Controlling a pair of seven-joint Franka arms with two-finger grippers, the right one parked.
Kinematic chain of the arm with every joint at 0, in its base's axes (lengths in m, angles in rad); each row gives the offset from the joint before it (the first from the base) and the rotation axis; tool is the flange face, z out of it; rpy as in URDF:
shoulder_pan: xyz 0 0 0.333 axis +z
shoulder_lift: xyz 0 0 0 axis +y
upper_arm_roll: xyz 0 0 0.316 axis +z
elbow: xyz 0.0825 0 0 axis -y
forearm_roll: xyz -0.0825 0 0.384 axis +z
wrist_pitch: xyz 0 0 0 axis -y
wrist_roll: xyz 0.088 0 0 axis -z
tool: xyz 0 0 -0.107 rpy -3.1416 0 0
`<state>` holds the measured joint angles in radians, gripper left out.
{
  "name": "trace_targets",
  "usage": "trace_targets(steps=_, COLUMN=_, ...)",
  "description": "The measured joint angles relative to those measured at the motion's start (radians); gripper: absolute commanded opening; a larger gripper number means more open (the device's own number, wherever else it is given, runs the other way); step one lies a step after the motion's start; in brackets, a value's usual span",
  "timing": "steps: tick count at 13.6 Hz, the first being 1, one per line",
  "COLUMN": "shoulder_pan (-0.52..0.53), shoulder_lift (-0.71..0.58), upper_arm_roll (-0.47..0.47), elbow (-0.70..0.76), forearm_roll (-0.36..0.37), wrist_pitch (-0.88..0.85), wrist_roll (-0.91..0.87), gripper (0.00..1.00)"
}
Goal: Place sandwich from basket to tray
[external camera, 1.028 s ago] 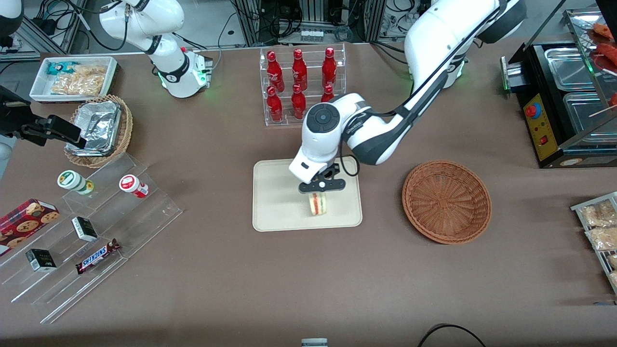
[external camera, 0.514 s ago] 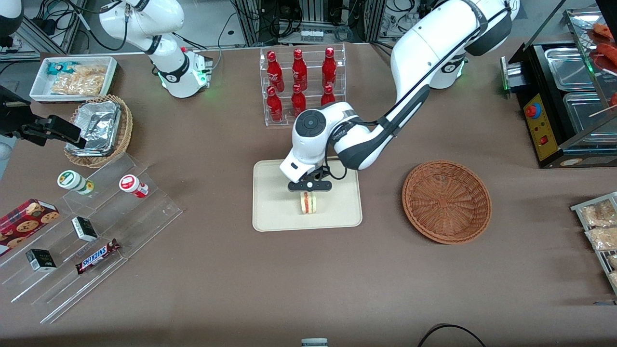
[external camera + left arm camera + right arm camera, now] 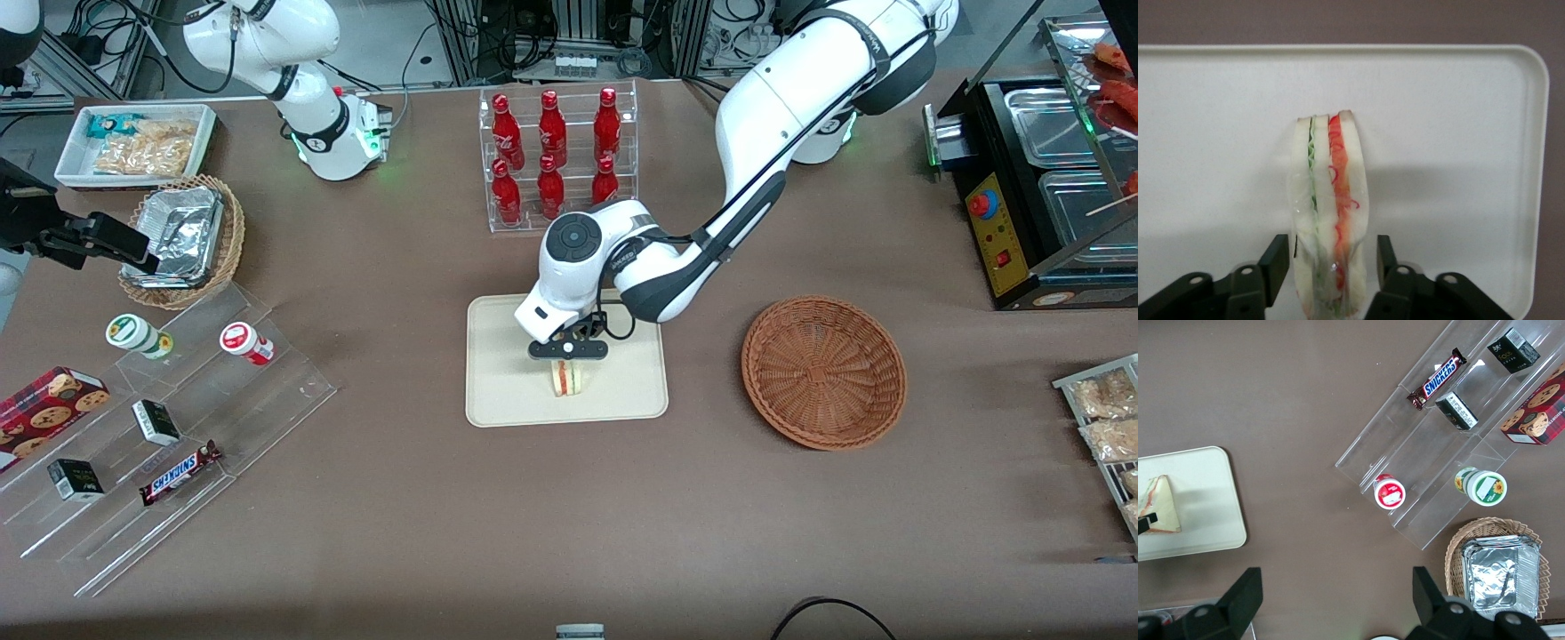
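The tray (image 3: 498, 391) lies flat near the middle of the table, and the round wicker basket (image 3: 823, 371) sits well apart from it, toward the working arm's end, with nothing in it. The left arm reaches down over the tray, and its gripper (image 3: 568, 354) is low above the tray's middle. The sandwich (image 3: 569, 379) is no longer in the basket: it stands on edge on the tray, directly under the gripper. In the left wrist view the sandwich (image 3: 1328, 213) runs straight out from between the jaws, its long axis in line with the gripper's reach, the bread faces turned toward the two fingers (image 3: 1274, 265) and the red and green filling showing along the upper edge. The gripper (image 3: 1330, 270) has its jaws slightly apart: a thin gap shows on each side between pad and bread, so the wedge seems released, or very nearly. I judge that it rests on the tray under its own weight. The coming move should be a straight lift upward, because any sideways drift could push this narrow standing wedge over.
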<state>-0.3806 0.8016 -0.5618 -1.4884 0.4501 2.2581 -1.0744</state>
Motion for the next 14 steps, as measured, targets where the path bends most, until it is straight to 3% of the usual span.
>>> trace_targets(steps=3, shoulder_pan=0.020, shoulder_lift=-0.076, upper_arm_roll=-0.001, elbow=0.026, forearm_roll=-0.008, wrist_pitch=-0.108, wrist_roll=-0.002, gripper=1.00)
trace_targets(steps=6, shoulder_pan=0.059, shoulder_lift=-0.232, upper_arm_roll=0.000, elbow=0.034, forearm_roll=-0.095, wrist_pitch=-0.283, wrist_roll=-0.004, gripper=1.00)
trace_targets(steps=9, shoulder_pan=0.163, shoulder_lift=-0.404, upper_arm_roll=0.001, elbow=0.017, forearm_roll=-0.130, wrist_pitch=-0.461, wrist_roll=-0.003, gripper=1.00)
trace_targets(steps=14, shoulder_pan=0.343, shoulder_lift=-0.615, upper_arm_roll=0.003, elbow=-0.075, forearm_roll=-0.149, wrist_pitch=-0.608, wrist_roll=0.091, gripper=1.00)
